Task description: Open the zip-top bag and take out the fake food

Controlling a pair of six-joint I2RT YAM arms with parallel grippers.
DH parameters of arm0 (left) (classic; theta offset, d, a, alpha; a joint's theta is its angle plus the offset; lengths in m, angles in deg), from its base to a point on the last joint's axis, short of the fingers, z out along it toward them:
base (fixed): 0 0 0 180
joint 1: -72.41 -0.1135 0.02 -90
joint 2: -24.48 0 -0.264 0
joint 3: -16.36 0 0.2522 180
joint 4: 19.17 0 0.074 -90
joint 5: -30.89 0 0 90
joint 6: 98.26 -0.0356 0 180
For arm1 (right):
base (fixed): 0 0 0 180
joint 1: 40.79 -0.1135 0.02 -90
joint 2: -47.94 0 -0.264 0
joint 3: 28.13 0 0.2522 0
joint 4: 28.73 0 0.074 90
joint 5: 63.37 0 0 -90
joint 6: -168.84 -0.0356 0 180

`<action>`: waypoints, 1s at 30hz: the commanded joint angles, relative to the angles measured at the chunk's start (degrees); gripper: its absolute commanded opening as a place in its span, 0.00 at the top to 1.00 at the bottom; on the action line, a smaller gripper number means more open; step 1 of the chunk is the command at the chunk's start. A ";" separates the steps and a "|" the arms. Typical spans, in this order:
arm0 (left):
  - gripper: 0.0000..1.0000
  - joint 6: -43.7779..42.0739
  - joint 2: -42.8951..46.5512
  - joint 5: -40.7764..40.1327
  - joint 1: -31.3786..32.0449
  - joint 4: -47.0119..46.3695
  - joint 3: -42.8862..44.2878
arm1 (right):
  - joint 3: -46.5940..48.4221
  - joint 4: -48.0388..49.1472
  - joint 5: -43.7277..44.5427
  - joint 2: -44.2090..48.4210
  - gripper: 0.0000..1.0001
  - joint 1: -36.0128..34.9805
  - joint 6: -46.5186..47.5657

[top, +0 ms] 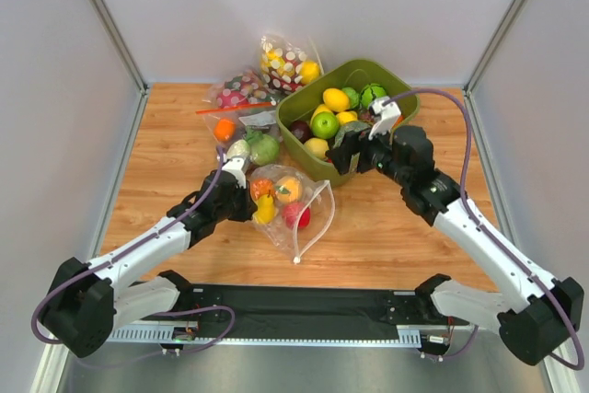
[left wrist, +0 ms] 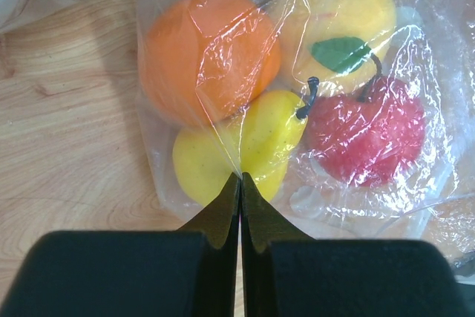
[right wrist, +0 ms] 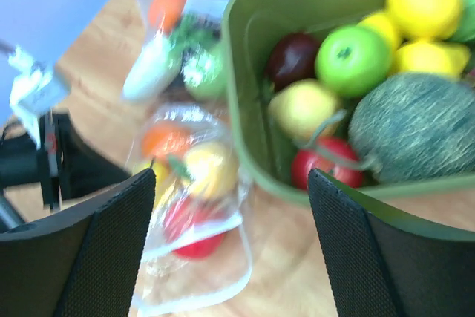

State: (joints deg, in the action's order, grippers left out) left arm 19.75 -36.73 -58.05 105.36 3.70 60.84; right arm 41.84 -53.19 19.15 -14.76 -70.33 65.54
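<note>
zip-top bag (top: 311,220): lies flat on the counter (top: 405,227), centre of the board, just in front of the green bin; its pale strip edge is on the side away from the left tool.
fake food (top: 279,198): all inside the bag. The left wrist view shows an orange (left wrist: 204,57), a yellow fruit with a green leaf (left wrist: 341,12), a yellow pear (left wrist: 237,150) and a red apple (left wrist: 364,131), packed touching one another.
left tool (left wrist: 240,180): pressed together, pinching the bag's clear film at its left side, just left of the pear.
right tool (right wrist: 230,180): spread wide with nothing between, hovering over the bin's near wall.
green bin (top: 398,82): full of loose fruit.
other bags: one with a red strip (top: 235,103), one with vegetables (top: 256,146) and a dotted one (top: 285,60), all beyond the task's bag.
</note>
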 commanded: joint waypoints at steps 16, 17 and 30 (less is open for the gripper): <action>1.00 -1.73 -0.84 1.49 -0.08 0.12 2.06 | -15.51 -3.99 4.76 0.39 0.30 -18.00 -9.29; 1.00 -1.73 -0.93 1.40 -0.17 0.13 2.06 | -15.42 -2.76 5.02 -0.75 0.30 -19.23 -9.37; 1.00 -2.34 -0.75 3.16 -0.08 -0.84 1.71 | -19.46 20.87 15.65 -13.33 0.19 -24.60 -8.59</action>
State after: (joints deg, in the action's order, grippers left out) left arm 18.81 -37.23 -56.56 105.36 3.48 60.95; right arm 23.11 -42.74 28.59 -27.13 -94.04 56.60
